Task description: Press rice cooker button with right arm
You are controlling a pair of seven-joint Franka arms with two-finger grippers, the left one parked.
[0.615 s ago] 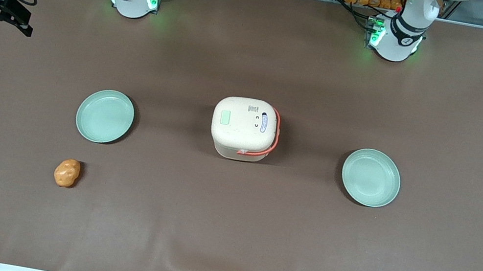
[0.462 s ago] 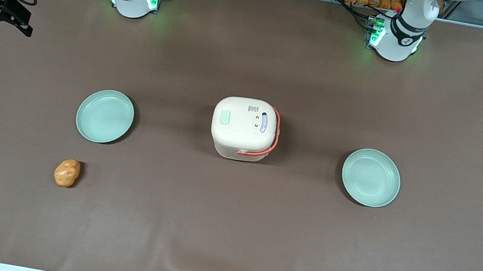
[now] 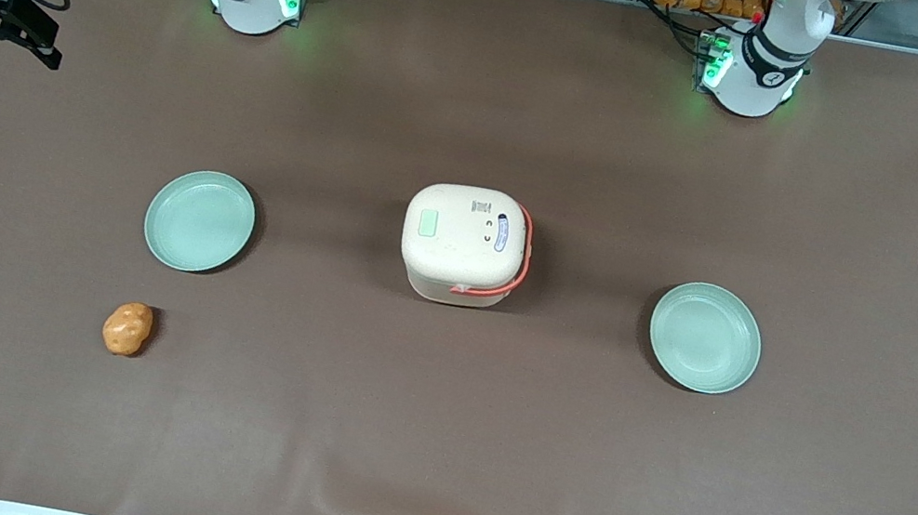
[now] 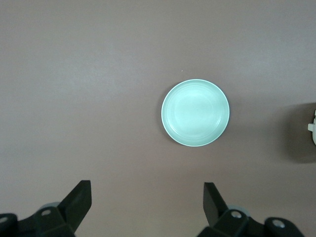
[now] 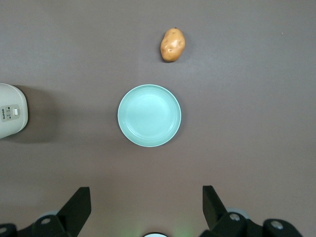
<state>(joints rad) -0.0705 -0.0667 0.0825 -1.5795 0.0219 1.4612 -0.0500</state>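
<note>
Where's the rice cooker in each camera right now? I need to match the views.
Front view: rice cooker mid-table, between two green plates.
Right wrist view: cut off at the edge, beside the plate; open gripper high above.
Left wrist view: only a sliver.
Shared landmark: the cooker.

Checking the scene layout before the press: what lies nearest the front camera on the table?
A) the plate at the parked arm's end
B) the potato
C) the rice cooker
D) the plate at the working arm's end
B: the potato lies nearer the front camera than the rice cooker and both plates; the open end effector hangs high above the plate at the working arm's end.
</note>
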